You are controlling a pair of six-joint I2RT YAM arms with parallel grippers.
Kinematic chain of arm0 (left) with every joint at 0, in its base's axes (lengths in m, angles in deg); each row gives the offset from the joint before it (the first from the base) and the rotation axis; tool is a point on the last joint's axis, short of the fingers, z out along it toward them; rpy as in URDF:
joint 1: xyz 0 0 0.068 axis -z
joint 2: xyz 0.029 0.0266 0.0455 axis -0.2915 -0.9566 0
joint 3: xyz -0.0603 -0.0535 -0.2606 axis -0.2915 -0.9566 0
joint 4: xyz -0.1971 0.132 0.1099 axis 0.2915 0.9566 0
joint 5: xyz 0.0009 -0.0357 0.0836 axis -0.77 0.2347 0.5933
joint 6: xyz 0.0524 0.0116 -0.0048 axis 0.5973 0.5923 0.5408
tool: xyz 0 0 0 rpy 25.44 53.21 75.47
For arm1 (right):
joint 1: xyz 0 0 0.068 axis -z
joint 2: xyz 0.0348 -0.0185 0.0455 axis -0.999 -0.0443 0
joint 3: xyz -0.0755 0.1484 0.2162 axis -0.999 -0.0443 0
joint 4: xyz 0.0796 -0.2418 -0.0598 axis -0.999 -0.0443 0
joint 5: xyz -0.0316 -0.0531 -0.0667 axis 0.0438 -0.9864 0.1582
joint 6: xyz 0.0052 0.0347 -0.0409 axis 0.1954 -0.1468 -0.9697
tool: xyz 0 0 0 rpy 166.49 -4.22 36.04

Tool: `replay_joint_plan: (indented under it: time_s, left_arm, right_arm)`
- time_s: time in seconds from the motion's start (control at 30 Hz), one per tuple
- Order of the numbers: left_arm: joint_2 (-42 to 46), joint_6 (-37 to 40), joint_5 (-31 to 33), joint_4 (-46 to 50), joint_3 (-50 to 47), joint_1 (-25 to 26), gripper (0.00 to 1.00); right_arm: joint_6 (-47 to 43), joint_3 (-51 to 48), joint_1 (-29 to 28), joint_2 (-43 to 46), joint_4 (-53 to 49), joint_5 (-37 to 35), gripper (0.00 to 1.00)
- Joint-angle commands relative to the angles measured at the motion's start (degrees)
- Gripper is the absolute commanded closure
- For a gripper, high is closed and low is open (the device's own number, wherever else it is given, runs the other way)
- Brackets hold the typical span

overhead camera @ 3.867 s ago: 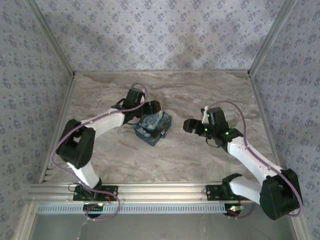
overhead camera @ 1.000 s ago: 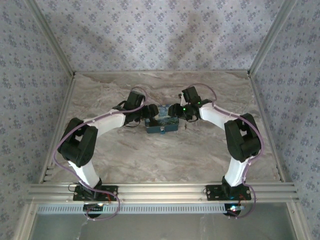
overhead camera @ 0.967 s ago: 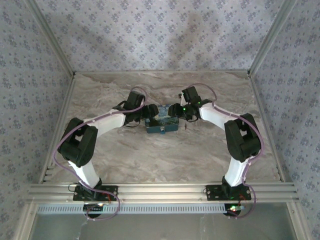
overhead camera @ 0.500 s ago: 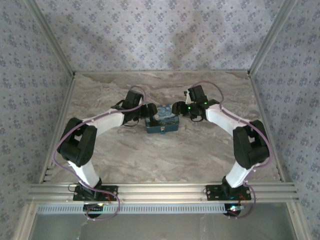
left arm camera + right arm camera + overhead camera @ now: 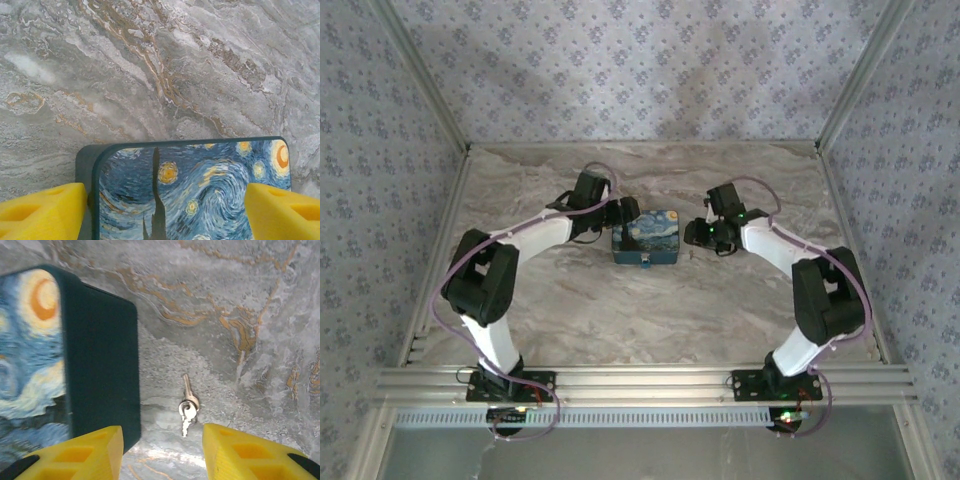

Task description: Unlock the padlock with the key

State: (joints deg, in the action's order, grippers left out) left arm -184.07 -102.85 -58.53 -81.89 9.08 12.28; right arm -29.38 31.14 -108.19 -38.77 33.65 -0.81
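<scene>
Enclosing the marbled table [image 5: 650, 310] on three sides are walls [image 5: 640, 70] papered in a pale blue floral print, with aluminium posts in the corners and a rail along the near edge. The tabletop is grey stone veined in white and rust.

Near its middle sits a dark box [image 5: 645, 237] with a swirling starry-night picture on its lid. The key [image 5: 187, 407], on a small ring with a second one, lies flat on the bare table just beside the box's right-hand side, not touching it.

Both arms bow outward at the elbow and reach in toward the centre, wrists low. The left tool [image 5: 165, 210] is spread wide at the box's left end, its yellow fingers [image 5: 45, 210] standing to either side of the lid. Whether they touch the box cannot be told. The right tool [image 5: 162, 450] is also spread and holds nothing. It hovers over the table with the key just ahead of the gap, and one finger [image 5: 75, 455] is close to the box's wall.
</scene>
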Motion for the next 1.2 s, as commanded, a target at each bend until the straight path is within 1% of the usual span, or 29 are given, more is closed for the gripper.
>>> replay_joint_plan:
  time_s: [0.0, 0.1, 0.33, 0.6, 0.67, 0.8, 0.93, 1.17]
  left_arm:
    - [0.66, 0.36, -0.49, 0.98, 1.35, -0.06, 0.18]
    - [3.48, -0.08, 1.26, 0.98, -1.28, -0.14, 0.18]
    - [12.09, -2.23, 3.21, -0.26, -9.63, -0.76, 0.18]
    - [19.26, -3.05, 3.89, -0.03, -16.72, -0.78, 0.17]
    - [20.22, -3.38, 3.84, -0.24, -17.97, -0.77, 0.17]
    - [21.88, -3.66, 4.15, -0.34, -19.67, -0.83, 0.17]
    - [22.54, -3.74, 3.90, -0.34, -20.37, -0.87, 0.17]
    - [22.77, -4.30, 3.45, -0.86, -21.46, -0.91, 0.17]
  right_arm:
    - [-1.02, -0.47, -1.22, -1.84, -2.53, -2.75, 0.53]
    - [-1.40, -0.11, -2.02, -3.27, -2.73, -3.85, 0.53]
    - [-1.57, 2.49, -3.15, -8.00, -4.20, -6.34, 0.60]
    - [-0.87, 3.55, -4.31, -11.17, -3.49, -9.71, 0.61]
    - [-0.72, 4.15, -4.40, -12.02, -3.44, -10.07, 0.61]
    - [-0.77, 5.42, -4.83, -13.78, -3.99, -11.42, 0.65]
    - [-1.15, 6.10, -4.89, -15.44, -3.81, -12.18, 0.71]
    - [-1.60, 7.86, -5.02, -17.91, -3.45, -13.14, 0.67]
